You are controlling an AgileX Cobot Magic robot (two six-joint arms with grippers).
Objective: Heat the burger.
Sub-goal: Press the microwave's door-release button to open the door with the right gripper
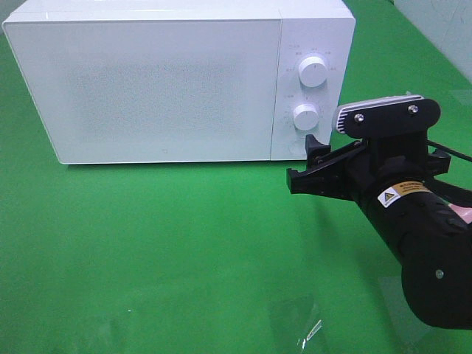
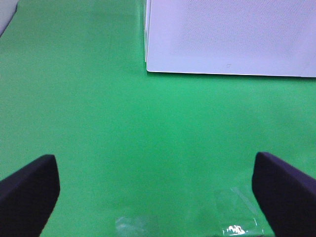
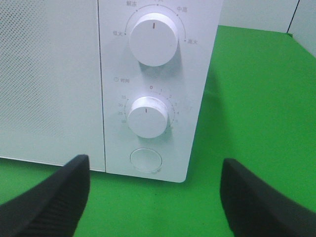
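Closed white microwave [image 1: 162,88], contents hidden; right gripper [image 1: 301,158] spread before its 2 knobs [image 3: 147,117], left gripper [image 2: 155,177] spread.

Microwave [image 1: 177,81] at rear of table [image 1: 184,243], left of centre in my high view, door facing me. Control panel [image 1: 311,88] at its right end: upper knob [image 1: 313,72] above lower knob [image 1: 305,116], round button [image 3: 145,160] below both. My right gripper [image 1: 302,158] before panel, level with lower knob and button, short of contact. My left gripper [image 2: 155,197] over table, before microwave's left front corner, well apart. Film scrap [image 1: 310,328] on table at near edge, right of centre.
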